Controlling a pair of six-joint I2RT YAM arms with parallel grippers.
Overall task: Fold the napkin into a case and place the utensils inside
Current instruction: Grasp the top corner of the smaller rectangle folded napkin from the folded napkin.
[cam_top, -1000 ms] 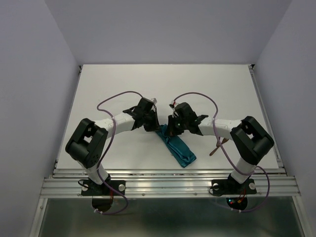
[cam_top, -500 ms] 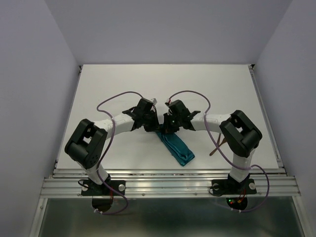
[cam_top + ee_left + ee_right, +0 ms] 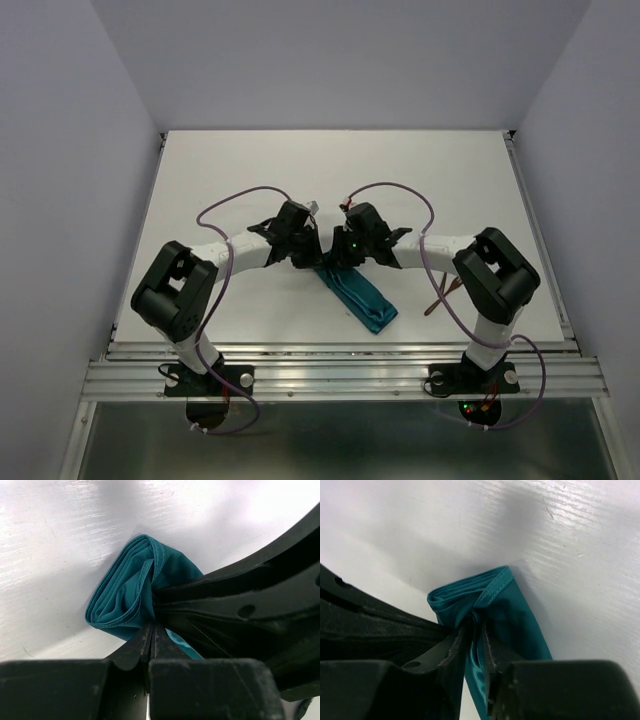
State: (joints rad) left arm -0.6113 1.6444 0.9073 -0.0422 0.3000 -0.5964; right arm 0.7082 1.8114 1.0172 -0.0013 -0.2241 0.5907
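Your folded napkin point(image 3: 362, 300) lay as a narrow teal strip on the white surface point(image 3: 250, 170). It ran on a slant from the middle toward the near right. Both arms reached in from either side and met at its far end.

Your left tool point(image 3: 151, 632) was pinched tight on that end, with a fold of cloth caught between its fingers. The layered edges bulged out in a loose loop just beyond the tips.

Your right tool point(image 3: 474, 630) was at the same end, from the other side. Its jaws stood only narrowly apart with a fold of cloth running between them. I could not tell whether they gripped it or merely straddled it.

The reddish-brown utensils point(image 3: 438, 299) lay on the surface to the right, well apart from the napkin. They were beside your right arm and partly hidden by it.
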